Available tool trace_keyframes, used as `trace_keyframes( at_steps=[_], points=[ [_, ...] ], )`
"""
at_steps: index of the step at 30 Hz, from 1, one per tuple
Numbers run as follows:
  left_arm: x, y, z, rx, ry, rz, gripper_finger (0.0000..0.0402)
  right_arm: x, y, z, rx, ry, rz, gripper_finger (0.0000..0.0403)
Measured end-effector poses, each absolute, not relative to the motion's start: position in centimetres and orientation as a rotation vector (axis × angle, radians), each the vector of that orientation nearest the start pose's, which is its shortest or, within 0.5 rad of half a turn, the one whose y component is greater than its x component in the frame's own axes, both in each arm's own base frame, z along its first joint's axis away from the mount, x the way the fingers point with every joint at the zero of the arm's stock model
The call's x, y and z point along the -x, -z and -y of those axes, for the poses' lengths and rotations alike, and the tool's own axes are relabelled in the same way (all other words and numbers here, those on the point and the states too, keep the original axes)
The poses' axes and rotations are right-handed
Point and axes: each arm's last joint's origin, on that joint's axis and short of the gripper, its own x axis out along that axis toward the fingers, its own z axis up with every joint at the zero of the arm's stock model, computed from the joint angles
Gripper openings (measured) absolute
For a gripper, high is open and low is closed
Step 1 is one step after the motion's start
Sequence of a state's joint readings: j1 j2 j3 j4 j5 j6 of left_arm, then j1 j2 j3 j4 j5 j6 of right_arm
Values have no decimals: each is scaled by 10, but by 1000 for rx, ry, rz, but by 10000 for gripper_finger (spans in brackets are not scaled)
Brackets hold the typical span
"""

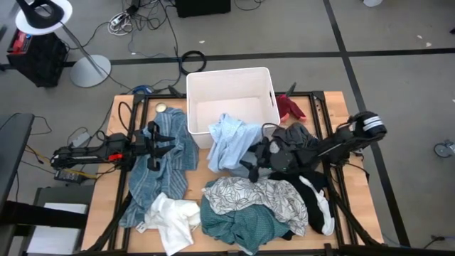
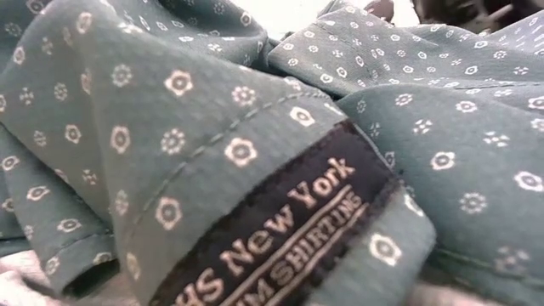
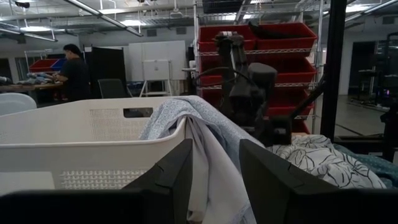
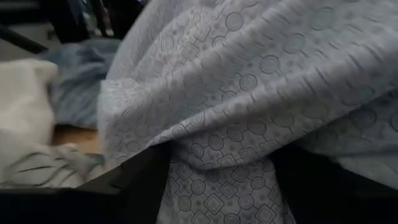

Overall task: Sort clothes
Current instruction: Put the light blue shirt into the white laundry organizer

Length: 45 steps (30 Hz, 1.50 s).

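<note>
A light blue garment [image 1: 231, 144] hangs over the near rim of the white bin [image 1: 264, 82]. My right gripper [image 1: 256, 165] stands open at this garment's near right side; in its wrist view a fold of the patterned cloth [image 4: 249, 93] fills the space between its fingers. My left gripper [image 1: 158, 146] waits open above the denim-blue garment [image 1: 160, 171] at the left. The leaf-print garment [image 1: 263, 195] lies on the teal one [image 1: 234, 224], whose cloth [image 2: 255, 127] fills the low view. A white garment [image 1: 170, 217] lies near left. My right gripper comes at the light blue garment nearly level from the table's right. A fold [image 4: 217, 155] of it lies between the wide-open fingers [image 4: 134, 183]. Whether the fingers touch the cloth I cannot tell.
A black garment [image 1: 298, 136] and a red one [image 1: 288, 107] lie right of the bin, and a white sock [image 1: 323, 210] lies near right. Beyond the table, the left wrist view shows red shelf bins [image 3: 280, 37] and a person [image 3: 74, 71].
</note>
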State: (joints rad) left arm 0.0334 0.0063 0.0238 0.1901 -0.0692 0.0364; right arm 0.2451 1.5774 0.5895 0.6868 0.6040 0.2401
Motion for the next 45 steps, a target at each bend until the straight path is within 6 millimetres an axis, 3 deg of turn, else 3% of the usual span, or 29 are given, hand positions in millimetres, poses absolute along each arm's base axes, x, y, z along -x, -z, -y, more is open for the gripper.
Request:
trace_keyframes(
  at_steps=[3,6,12,14,24,34,45],
  points=[
    [-94,-189,-5,-33,-106,206,137,-307,-165,-51,-97,409,-245,258],
    [-94,-189,-5,-33,-106,206,137,-323,-165,-49,-76,412,-246,213],
    [-94,-189,-5,-33,-106,206,137,-344,-188,-51,-18,380,-192,41],
    [-94,-189,-5,-33,-106,206,137,-348,-200,-54,18,345,-171,14],
    [-94,-189,-5,-33,-106,206,137,-376,-290,-64,180,317,-47,4],
    [-94,-189,-5,-33,-106,205,137,-391,-393,-12,269,457,-58,2],
    [-94,-189,-5,-33,-106,205,137,-361,-501,33,360,602,79,1]
  ],
)
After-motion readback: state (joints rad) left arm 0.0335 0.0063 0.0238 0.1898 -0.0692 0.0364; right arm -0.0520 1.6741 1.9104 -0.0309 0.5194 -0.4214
